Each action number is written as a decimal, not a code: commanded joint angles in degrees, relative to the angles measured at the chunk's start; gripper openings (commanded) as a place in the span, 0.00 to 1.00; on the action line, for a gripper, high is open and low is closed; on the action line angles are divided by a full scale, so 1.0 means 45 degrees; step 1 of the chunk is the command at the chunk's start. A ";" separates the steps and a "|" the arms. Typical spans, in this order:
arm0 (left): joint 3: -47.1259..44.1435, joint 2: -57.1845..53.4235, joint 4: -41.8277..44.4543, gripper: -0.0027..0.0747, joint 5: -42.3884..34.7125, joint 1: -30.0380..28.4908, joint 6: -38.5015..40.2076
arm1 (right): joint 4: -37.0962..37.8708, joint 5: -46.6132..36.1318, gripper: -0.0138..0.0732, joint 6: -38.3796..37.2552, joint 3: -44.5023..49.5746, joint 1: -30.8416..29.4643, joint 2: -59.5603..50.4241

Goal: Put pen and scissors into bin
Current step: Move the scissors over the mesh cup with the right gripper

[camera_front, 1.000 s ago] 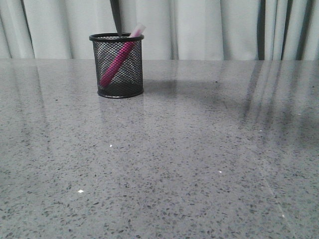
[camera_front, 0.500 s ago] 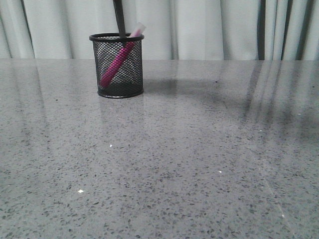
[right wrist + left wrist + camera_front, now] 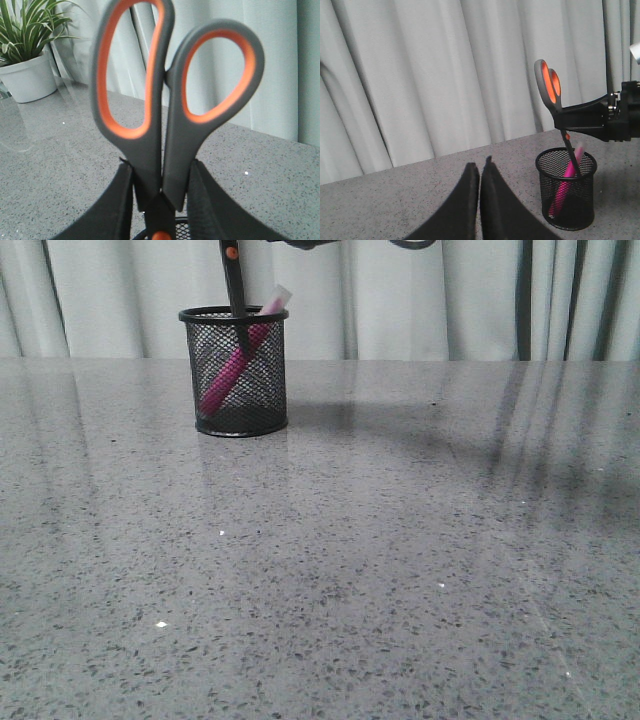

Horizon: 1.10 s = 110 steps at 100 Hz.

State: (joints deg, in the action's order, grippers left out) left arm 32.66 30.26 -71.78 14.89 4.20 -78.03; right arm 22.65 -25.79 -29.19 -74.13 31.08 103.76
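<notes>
Before grey curtains point(image 3: 420, 300), right end effector point(image 3: 160, 200) pinches scissors point(image 3: 555, 100) over bin point(image 3: 234, 370); left end effector point(image 3: 480, 172) pressed together

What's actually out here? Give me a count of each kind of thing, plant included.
Pens: 1, the pink pen leaning inside the cup.
Scissors: 1, the scissors held blades-down over the cup by the right claw.
Mesh cups: 1, the black cup.
Potted plants: 1, the plant in a white pot.
Total: 4

Scissors point(image 3: 234, 290) handles beyond top edge
</notes>
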 commanded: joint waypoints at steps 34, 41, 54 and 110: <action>0.0353 0.0020 -0.0231 0.01 -0.0341 0.0094 0.0103 | -0.0010 -0.1411 0.08 0.0124 -0.0311 -0.0061 -0.0437; 0.0353 0.0020 -0.0231 0.01 -0.0341 0.0094 0.0103 | 0.0016 -0.1682 0.08 0.0124 -0.0311 -0.0061 -0.0437; 0.0353 0.0020 -0.0231 0.01 -0.0341 0.0094 0.0103 | 0.0038 -0.2659 0.08 0.0124 -0.0134 -0.0061 -0.0353; 0.0353 0.0020 -0.0231 0.01 -0.0319 0.0094 0.0103 | -0.1573 -0.6716 0.08 0.1974 0.2654 -0.0341 -0.0086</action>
State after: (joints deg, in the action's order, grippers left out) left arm 32.66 30.26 -71.78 14.89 4.20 -78.03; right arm 17.87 -47.09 -20.91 -62.08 30.09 106.03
